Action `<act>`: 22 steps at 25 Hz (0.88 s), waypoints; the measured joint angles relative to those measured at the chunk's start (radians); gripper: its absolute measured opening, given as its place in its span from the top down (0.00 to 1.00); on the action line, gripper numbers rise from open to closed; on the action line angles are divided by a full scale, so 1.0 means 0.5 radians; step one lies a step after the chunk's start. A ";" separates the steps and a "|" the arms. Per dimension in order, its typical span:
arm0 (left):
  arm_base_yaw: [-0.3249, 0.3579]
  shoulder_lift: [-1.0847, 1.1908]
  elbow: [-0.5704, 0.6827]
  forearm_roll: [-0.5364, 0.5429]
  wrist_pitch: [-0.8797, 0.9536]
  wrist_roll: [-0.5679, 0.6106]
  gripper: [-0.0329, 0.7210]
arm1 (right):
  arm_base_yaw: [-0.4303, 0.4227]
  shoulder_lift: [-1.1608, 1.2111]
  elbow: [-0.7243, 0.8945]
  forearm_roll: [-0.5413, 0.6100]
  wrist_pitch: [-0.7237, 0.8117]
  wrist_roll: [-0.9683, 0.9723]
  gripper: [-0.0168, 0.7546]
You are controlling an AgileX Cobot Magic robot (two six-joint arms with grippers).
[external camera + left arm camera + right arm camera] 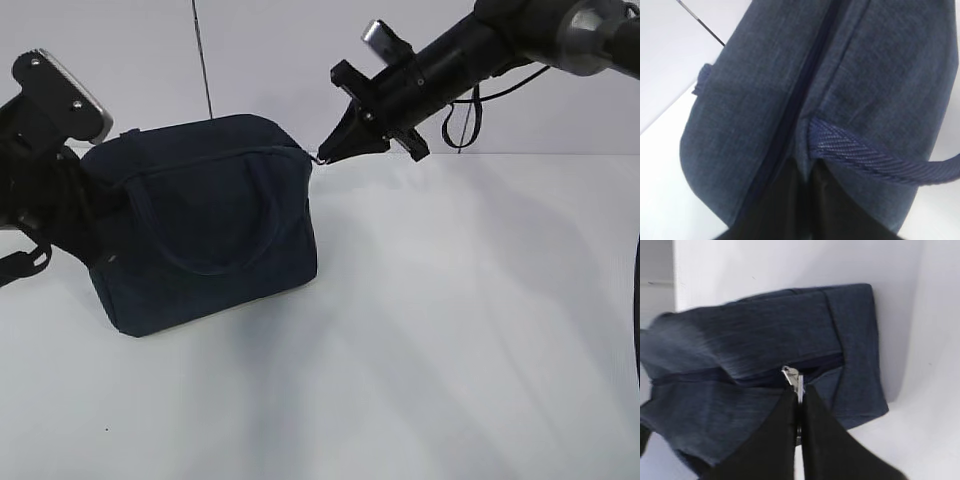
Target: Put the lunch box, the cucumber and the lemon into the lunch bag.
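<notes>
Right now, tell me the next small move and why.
Probably draw the right gripper along the zipper line: it is shut on the zipper pull at the lunch bag's end, the left gripper pinches the far end, and the bag looks closed.

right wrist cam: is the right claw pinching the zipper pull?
Yes, the right claw is closed on the metal zipper pull at the lunch bag seam.

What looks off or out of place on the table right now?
Nothing is spilled or damaged. The lunch bag sits upright on the white table, its zipper closed. The right gripper pinches the metal zipper pull at the bag's end; the left gripper pinches the fabric at the other end. No food or lunch box shows.
</notes>
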 joint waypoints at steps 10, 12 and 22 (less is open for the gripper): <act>0.000 0.011 0.000 -0.004 -0.071 0.000 0.94 | -0.143 0.011 -0.117 0.065 0.027 0.005 0.95; 0.000 0.011 0.000 -0.008 -0.071 0.000 0.94 | -0.143 0.015 -0.117 0.065 0.027 -0.021 0.95; 0.000 0.012 0.000 -0.057 -0.083 0.000 0.94 | -0.143 0.081 -0.122 -0.039 0.038 -0.069 0.95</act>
